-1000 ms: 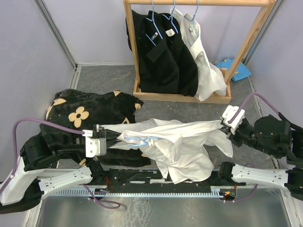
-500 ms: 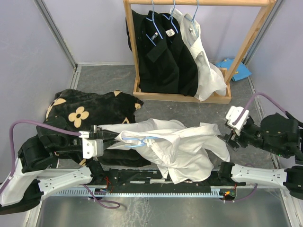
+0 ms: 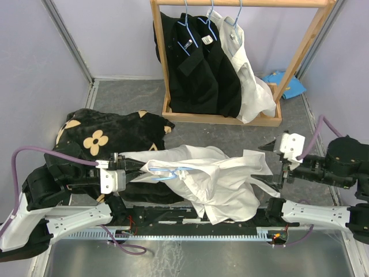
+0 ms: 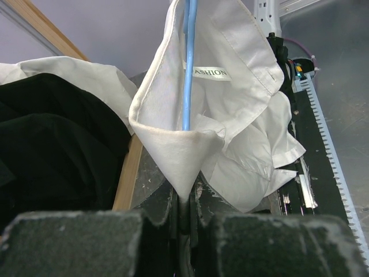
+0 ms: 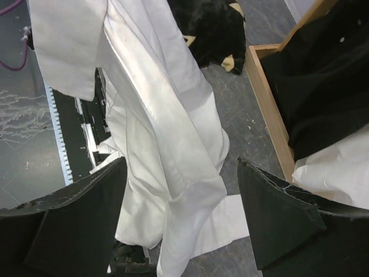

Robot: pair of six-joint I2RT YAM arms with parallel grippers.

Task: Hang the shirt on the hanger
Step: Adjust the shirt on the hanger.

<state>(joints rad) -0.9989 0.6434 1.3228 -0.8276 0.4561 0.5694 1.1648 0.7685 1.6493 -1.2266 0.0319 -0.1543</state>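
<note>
Shirt [image 3: 219, 179], top view. It hangs bunched from the left claw between the two arms, with the collar end to the left and the loose tail and sleeve to the right. The hanger [image 3: 173, 171] shows as blue wire only at the collar; the rest is under cloth. The left claw [image 3: 137, 166] is at the collar end. The right claw [image 3: 272, 167] stands just off the right edge of the cloth, fingers spread, empty.

Left wrist view. The left claw [image 4: 183, 213] is closed on the collar tip where the hanger [image 4: 188, 69] wire runs down behind it. I cannot tell whether the wire is pinched as well. The label [image 4: 210, 73] faces the camera inside the neck.

Right wrist view. The right claw [image 5: 181, 163] is wide, with nothing gripped by the fingers [image 5: 277, 213]. The shirt [image 5: 161, 127] hangs in long folds beyond them.

Handling (judgement): the cloth is thin, light and limp. It will probably slide on the smooth wire and has no stiffness to push against. The best hold is a pinch on a seamed edge, at the shoulder or the front placket near the neck, not mid-panel, so the shoulder can be drawn over the wire end. Risk: a hard pull drags the collar off.
</note>
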